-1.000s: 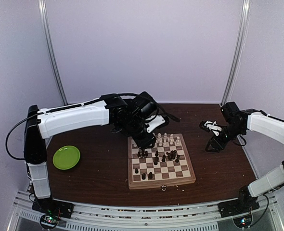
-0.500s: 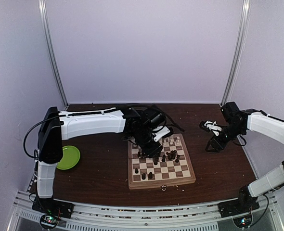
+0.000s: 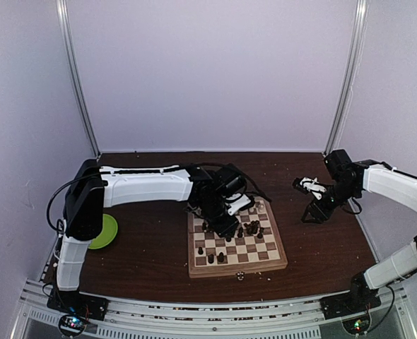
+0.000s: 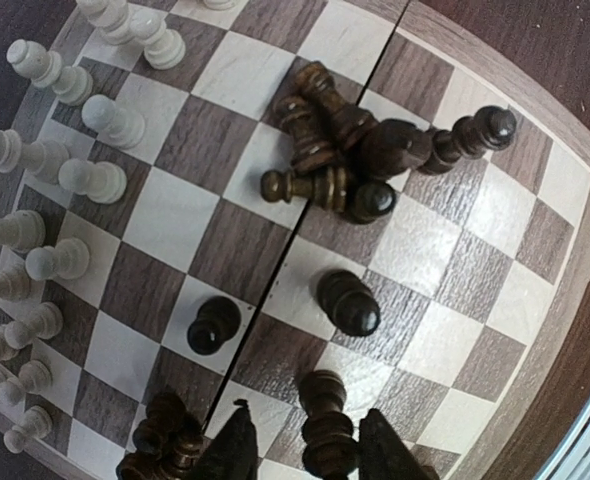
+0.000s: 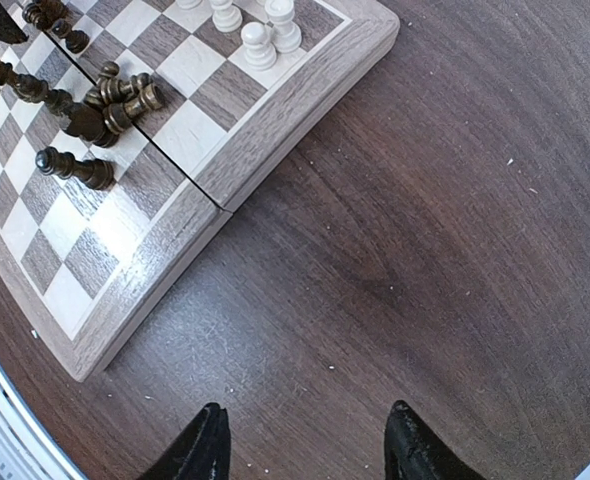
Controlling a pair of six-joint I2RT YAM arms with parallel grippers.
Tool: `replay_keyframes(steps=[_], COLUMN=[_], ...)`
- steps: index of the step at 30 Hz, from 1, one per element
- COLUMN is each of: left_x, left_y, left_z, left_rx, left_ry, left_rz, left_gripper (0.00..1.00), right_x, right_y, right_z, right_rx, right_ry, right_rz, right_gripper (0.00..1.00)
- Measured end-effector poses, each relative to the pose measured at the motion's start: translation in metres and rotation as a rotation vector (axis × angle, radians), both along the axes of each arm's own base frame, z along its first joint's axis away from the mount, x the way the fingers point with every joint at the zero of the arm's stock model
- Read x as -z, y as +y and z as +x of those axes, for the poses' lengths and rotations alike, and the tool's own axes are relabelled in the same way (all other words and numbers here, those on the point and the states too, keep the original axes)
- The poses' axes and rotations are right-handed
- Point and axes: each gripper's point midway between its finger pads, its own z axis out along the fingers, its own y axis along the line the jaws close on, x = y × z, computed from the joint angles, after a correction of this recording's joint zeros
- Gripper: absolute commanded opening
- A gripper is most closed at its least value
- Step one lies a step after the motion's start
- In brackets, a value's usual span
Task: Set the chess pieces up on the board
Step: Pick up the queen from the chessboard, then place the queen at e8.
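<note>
Top view: the board (image 3: pixel 238 270) sits mid-bench (image 3: pixel 145 247), chess pieces (image 3: pixel 241 229) scattered across it. The left claw (image 3: pixel 222 224) is over its far-left squares, the right claw (image 3: pixel 314 212) off past its right edge.
Left wrist: the left claw is parted, straddling an upright dark piece (image 4: pixel 325 435) with a gap showing. A dark heap (image 4: pixel 345 165) lies toppled mid-board.
Right wrist: the right claw is wide apart over the bench, nothing between, with the board's corner close by.

left arm (image 3: pixel 145 185) reaches across, left gripper (image 4: pixel 303 445) pointing down, jaws partly apart; right gripper (image 5: pixel 310 440) jaws spread wide (right arm (image 3: pixel 396 185) folded inward).
</note>
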Motion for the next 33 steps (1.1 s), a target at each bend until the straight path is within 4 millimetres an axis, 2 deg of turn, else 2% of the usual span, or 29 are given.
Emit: replay_keyframes(steps=[6, 11, 15, 17, 19, 23, 25, 26, 28, 29, 33], left_x=[0.000, -0.005, -0.026, -0.046, -0.079, -0.161, -0.191, -0.198, -0.201, -0.196, -0.156], left_y=[0.001, 0.003, 0.006, 0.009, 0.011, 0.017, 0.019, 0.019, 0.018, 0.015, 0.004], left_z=[-0.002, -0.006, -0.007, -0.006, -0.005, 0.001, 0.002, 0.002, 0.000, -0.002, -0.020], left_rx=[0.007, 0.030, 0.044, 0.044, 0.038, 0.026, 0.029, 0.031, 0.042, 0.050, 0.109], left_ry=[0.007, 0.023, 0.006, -0.016, -0.054, -0.136, -0.161, -0.165, -0.157, -0.147, -0.096], left_rz=[0.007, 0.016, 0.009, -0.016, -0.077, -0.260, -0.335, -0.354, -0.373, -0.370, -0.300], left_gripper=[0.13, 0.10, 0.09, 0.10, 0.11, 0.11, 0.10, 0.10, 0.11, 0.10, 0.11], right_x=[0.000, 0.001, 0.001, 0.002, 0.002, 0.002, 0.002, 0.002, 0.002, 0.002, 0.002], right_y=[0.000, -0.001, -0.001, -0.001, -0.001, -0.001, -0.001, -0.001, -0.001, -0.001, 0.000], right_z=[0.000, -0.001, -0.002, -0.002, -0.003, -0.004, -0.004, -0.004, -0.004, -0.004, -0.004], right_rx=[0.000, 0.001, 0.001, 0.000, 0.000, 0.000, -0.001, -0.001, -0.002, -0.003, -0.007], right_ry=[0.001, 0.007, 0.009, 0.013, 0.015, 0.017, 0.017, 0.017, 0.017, 0.018, 0.018], right_rz=[-0.002, -0.005, -0.006, -0.007, -0.007, -0.008, -0.008, -0.008, -0.008, -0.008, -0.008], right_gripper=[0.53, 0.53, 0.53, 0.53, 0.54, 0.54, 0.54, 0.54, 0.54, 0.54, 0.54])
